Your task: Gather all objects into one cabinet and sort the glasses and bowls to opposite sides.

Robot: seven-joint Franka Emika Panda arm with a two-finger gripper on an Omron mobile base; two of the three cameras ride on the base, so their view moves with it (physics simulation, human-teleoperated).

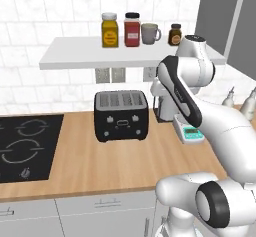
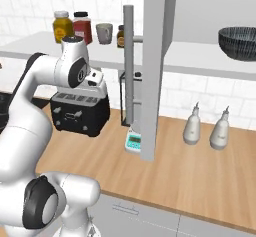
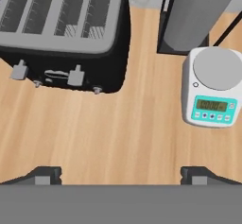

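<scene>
Kitchen counter [image 3: 118,133] lies under spread, empty fingers [image 3: 121,175] — mug [image 1: 150,33] sits well above on shelf [image 1: 75,51].

I see a wooden counter [image 1: 100,161] carrying a black toaster [image 1: 121,115], a small kitchen scale [image 3: 212,87] just right of it, two white bottles [image 2: 191,125] and a cooktop [image 1: 25,146]. The white shelf [image 1: 75,53] holds a yellow jar [image 1: 109,30], red jar [image 1: 132,29], mug [image 1: 150,33] and a small brown jar [image 1: 175,34]. The cabinet shelf [image 2: 210,61] holds a dark bowl [image 2: 239,43].
</scene>
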